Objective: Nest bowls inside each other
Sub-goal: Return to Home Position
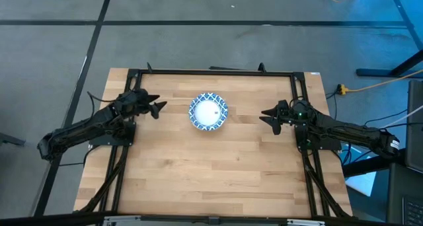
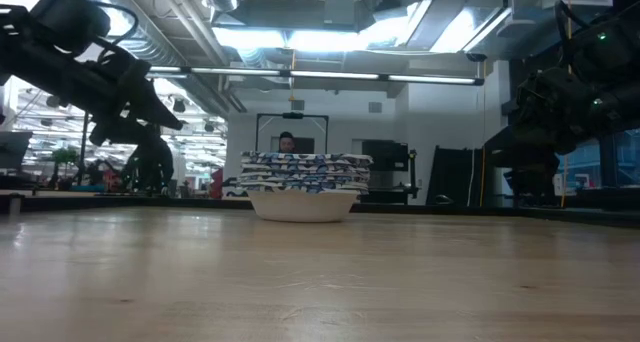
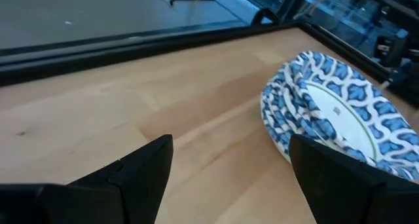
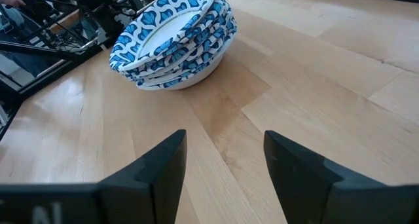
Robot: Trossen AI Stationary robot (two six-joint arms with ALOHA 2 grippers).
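Several blue-and-white patterned bowls [image 1: 209, 112] sit nested in one stack, the bottom bowl resting by its white base on the wooden table; the stack also shows in the low view [image 2: 303, 185], the left wrist view [image 3: 334, 112] and the right wrist view [image 4: 173, 40]. My left gripper [image 1: 158, 108] is open, off the stack's left side, apart from it. My right gripper [image 1: 266, 115] is open, off the stack's right side, also apart. In the wrist views, the left gripper [image 3: 229, 162] and the right gripper [image 4: 226, 155] hold nothing between their fingers.
A black frame [image 1: 211, 72] runs along the table's far, left and right edges. Bare wood [image 1: 211, 173] spreads over the near half of the table. A person [image 2: 287, 142] shows far behind the stack in the room.
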